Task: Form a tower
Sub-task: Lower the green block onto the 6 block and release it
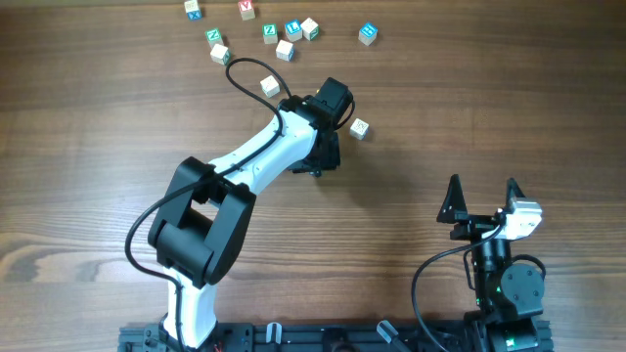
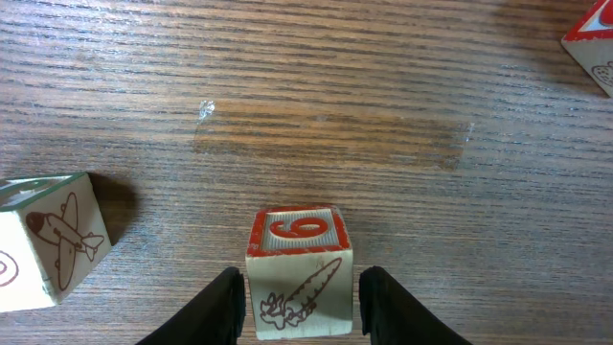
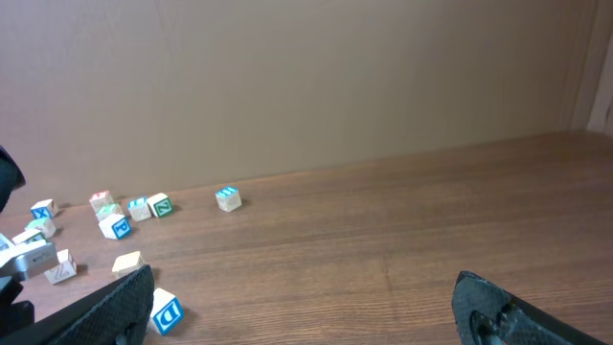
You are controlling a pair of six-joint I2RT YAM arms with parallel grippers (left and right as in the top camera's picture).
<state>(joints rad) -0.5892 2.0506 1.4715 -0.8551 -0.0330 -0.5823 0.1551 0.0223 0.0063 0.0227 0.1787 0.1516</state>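
Left arm [image 1: 262, 154]: long link in a glossy white shell. The joint housings [image 1: 201, 223] are matte black and boxy with rounded corners. Wrist block [image 1: 331, 100] black.
A thin black cable [image 1: 249, 66] arcs out at the far end. A second black cable [image 1: 137, 235] loops on the left of the big housings.
Left gripper [image 2: 299, 273]: two matte black fingers with rounded edges.

Right arm [image 1: 520, 284]: black throughout, with a round joint housing and a small green light [image 1: 502, 290]. A white-grey camera block [image 1: 521, 217] sits at the wrist. A black cable [image 1: 419, 279] curves off its left side.
Right gripper [image 1: 482, 180]: two black fingers tapering to points, grainy in the wrist view.

Black base rail [image 1: 293, 337] along the near edge. Screws and markings are too small to tell.
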